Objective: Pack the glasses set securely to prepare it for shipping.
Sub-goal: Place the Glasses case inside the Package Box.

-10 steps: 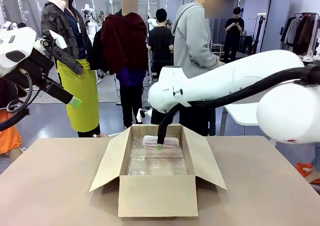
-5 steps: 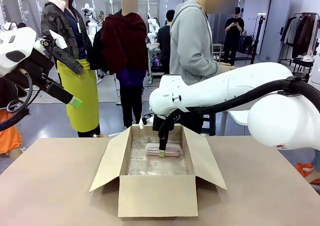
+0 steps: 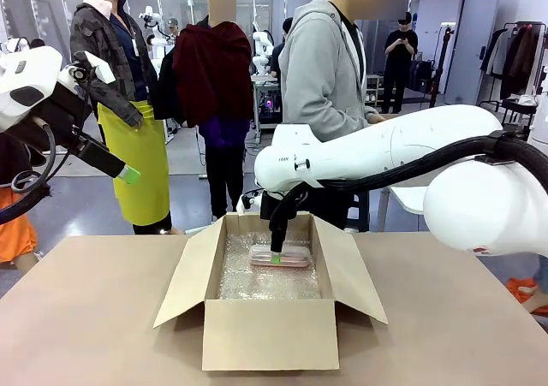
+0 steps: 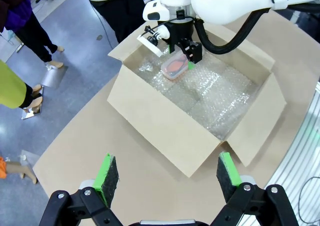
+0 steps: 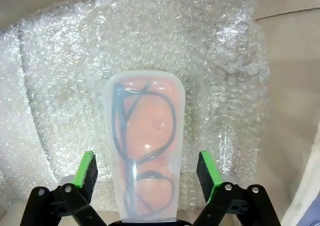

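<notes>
One pink clear-topped glasses case with dark-framed eyeglasses inside lies flat on bubble wrap at the back of the open cardboard box. My right gripper hovers just over it, open, with a green pad on each side and neither touching the case. From the front, the right gripper reaches down into the box over the case. My left gripper is open and empty, held high off the table's left side, looking down at the box and the case.
The box's four flaps stand open, and bubble wrap lines its floor. A person in a grey hoodie stands at the far side behind the box. Bare brown table lies on both sides of the box.
My right gripper lowered the pink case onto the bubble wrap, then opened and let it go. The person behind shifted to the left. My left arm stayed still.
</notes>
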Robot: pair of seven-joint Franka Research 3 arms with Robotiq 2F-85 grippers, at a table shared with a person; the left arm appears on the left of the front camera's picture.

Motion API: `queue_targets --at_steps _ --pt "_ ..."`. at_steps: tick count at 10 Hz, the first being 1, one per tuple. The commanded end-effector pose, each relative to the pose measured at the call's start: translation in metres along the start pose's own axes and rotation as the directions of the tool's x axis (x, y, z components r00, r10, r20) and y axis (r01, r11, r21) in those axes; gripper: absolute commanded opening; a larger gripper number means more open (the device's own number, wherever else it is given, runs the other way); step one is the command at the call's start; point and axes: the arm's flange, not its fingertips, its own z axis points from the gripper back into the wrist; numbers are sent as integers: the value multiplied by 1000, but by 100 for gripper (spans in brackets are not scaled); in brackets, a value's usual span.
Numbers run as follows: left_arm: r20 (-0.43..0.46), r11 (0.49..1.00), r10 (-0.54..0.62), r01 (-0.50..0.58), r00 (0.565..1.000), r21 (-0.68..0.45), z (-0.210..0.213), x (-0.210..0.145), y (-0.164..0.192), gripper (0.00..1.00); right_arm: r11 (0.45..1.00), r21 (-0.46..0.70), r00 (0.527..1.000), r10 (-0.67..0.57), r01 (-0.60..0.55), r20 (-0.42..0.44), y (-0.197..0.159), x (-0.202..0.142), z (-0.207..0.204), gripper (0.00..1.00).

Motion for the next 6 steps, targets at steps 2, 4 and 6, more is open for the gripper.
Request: queue_targets --at_steps 2,4,6 --pt "3 1000 -5 5 1000 3 2 0 1 100 1000 0 1000 0 0 0 0 0 0 100" --pt "3 1000 -5 5 1000 3 2 0 1 100 1000 0 1000 0 0 0 0 0 0 100" --pt "3 1000 -5 5 1000 3 2 0 1 100 1000 0 1000 0 0 0 0 0 0 100"
